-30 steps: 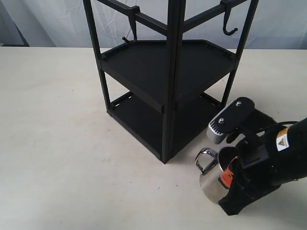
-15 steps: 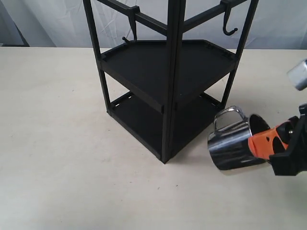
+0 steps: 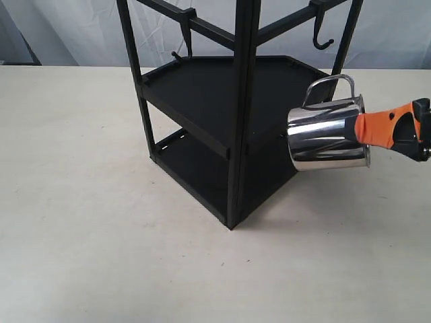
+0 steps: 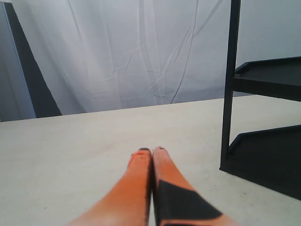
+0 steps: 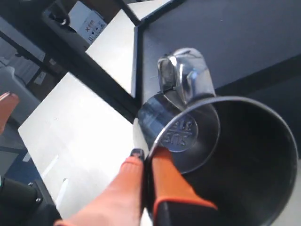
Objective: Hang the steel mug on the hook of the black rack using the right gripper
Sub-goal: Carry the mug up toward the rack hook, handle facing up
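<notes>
Above the pale tabletop [image 3: 81, 202], the steel mug [image 3: 326, 138] is held by its rim in the right gripper [image 5: 143, 162]'s closed jaws, right of the black rack [image 3: 229, 114], below the hook [image 3: 322, 37]. The left gripper [image 4: 151, 153]'s jaws are pressed together, empty.

The mug [image 3: 328, 134] in my right gripper [image 3: 394, 128] is polished steel, mirror-bright outside and duller grey within, a stamped mark on its base. My fingers [image 5: 162, 188] wear smooth orange covers with a faint sheen. The rack [image 3: 232, 101] and its hook [image 3: 321, 33] are matt black metal. The table [image 3: 81, 202] is pale, matt and faintly speckled; creased white cloth [image 4: 141, 52] hangs beyond.
</notes>
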`<state>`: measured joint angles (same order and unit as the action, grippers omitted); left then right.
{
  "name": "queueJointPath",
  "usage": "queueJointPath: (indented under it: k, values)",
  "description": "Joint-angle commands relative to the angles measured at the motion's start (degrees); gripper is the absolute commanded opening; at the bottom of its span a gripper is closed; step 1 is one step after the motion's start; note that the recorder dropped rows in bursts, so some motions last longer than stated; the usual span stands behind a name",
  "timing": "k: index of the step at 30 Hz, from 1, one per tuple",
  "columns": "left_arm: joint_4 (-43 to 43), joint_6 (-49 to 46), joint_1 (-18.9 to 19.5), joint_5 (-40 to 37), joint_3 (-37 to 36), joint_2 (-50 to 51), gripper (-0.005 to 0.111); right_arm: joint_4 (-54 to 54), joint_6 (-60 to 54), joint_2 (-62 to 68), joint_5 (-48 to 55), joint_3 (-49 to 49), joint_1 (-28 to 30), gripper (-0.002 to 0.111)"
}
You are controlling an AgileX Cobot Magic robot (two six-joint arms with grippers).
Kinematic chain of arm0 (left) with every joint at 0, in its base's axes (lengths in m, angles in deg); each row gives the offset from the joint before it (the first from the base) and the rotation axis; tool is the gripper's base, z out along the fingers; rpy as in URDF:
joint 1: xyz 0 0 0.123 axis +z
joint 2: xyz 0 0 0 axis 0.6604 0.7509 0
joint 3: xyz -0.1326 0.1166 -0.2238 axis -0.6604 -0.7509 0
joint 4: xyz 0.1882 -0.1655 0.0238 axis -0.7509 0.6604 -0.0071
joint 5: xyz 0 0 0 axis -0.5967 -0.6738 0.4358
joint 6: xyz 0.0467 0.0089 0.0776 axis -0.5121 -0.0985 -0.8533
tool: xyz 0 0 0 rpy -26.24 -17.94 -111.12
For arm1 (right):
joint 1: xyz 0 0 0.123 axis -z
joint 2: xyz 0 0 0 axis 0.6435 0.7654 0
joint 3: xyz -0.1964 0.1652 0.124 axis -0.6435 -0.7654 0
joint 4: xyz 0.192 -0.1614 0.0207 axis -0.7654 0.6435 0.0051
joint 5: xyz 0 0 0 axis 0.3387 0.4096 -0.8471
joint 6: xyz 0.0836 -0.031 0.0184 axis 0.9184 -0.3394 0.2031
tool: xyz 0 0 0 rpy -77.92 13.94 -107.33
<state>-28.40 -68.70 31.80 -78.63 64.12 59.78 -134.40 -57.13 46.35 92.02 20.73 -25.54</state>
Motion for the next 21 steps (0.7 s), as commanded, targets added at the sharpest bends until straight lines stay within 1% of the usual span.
queueJointPath:
  k: [1,5,7,15,21]
  values:
    - [0.10,0.14,-0.27,0.30,-0.02,-0.27,0.002,-3.67,-3.17,-2.47,0.96,-0.12,-2.21,-0.001]
    - [0.10,0.14,-0.27,0.30,-0.02,-0.27,0.002,-0.82,-3.53,-3.30,0.96,-0.12,-1.82,-0.001]
    - [0.10,0.14,-0.27,0.30,-0.02,-0.27,0.002,-1.20,-3.53,-2.06,0.96,0.12,-1.82,-0.001]
    - [0.10,0.14,-0.27,0.30,-0.02,-0.27,0.002,-0.95,-2.84,6.03,0.96,10.48,-1.82,-0.001]
    - [0.10,0.14,-0.27,0.30,-0.02,-0.27,0.002,-1.93,-2.22,12.19,0.96,12.68,-1.82,-0.001]
